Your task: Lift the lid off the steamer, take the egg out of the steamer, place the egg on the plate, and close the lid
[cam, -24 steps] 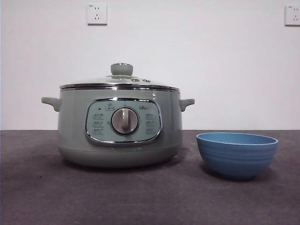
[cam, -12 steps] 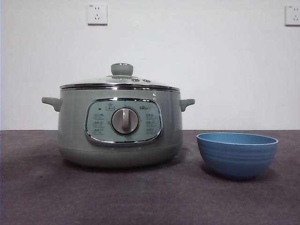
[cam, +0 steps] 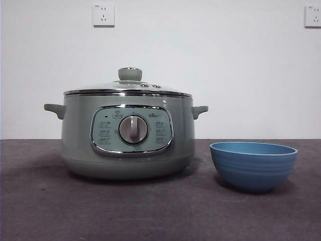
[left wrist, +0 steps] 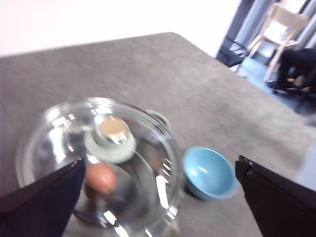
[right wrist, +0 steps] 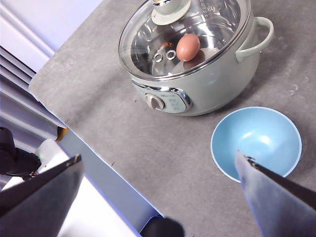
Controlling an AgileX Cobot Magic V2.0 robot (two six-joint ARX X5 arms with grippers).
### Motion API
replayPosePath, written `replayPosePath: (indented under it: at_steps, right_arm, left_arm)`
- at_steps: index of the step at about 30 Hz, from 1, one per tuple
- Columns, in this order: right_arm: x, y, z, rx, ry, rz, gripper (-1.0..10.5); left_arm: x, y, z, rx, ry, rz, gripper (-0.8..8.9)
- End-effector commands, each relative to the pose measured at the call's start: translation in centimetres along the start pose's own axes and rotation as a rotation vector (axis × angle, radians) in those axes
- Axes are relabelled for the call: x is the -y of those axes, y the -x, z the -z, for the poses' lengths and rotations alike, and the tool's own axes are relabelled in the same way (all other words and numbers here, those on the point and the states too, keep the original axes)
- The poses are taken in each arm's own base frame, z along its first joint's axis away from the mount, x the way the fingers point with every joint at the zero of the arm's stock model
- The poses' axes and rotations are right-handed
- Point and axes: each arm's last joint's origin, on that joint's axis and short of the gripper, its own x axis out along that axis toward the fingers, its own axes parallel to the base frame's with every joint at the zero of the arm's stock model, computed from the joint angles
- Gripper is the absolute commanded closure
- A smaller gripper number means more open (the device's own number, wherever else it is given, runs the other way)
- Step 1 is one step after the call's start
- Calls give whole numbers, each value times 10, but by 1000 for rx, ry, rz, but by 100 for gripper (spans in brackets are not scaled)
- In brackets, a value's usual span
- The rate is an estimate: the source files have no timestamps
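Grey table (cam: 150, 211): steamer (cam: 128, 135) mid-table, lid (cam: 128, 88) seated, egg (right wrist: 188, 47) inside; blue plate (cam: 253, 164) beside it. Left gripper (left wrist: 158, 197) and right gripper (right wrist: 158, 197) spread wide, empty, touching nothing.

In the front view we find the large round pale sage-green steamer (cam: 128, 135) left of centre on the dark grey table (cam: 160, 211), and on it sits the domed clear glass lid with its pale green knob (cam: 129, 86). The small round blue ridged plate (cam: 253, 165) stands apart at lower right. In the right wrist view we see the brown egg (right wrist: 188, 47) inside the steamer, under the lid.
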Motion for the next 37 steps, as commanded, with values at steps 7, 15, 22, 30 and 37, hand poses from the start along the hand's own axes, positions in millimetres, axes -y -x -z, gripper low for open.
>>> replayPosePath:
  at_steps: [7, 15, 22, 30, 37]
  right_arm:
    - [0, 0, -1, 6, 0, 3, 382]
    - [0, 0, -1, 6, 0, 3, 382]
    - [0, 0, -1, 6, 1, 3, 382]
    - [0, 0, -1, 6, 1, 3, 382]
    - [0, 0, -1, 6, 1, 3, 382]
  left_arm:
    - [-10, -85, -5, -14, -109, -102, 274]
    - [-18, -144, 10, -44, -151, -140, 274]
    - [-25, -168, 24, -88, -142, -133, 275]
    - [-31, -181, 36, -145, -125, -134, 275]
    - [-32, -182, 39, -170, -122, -180, 284]
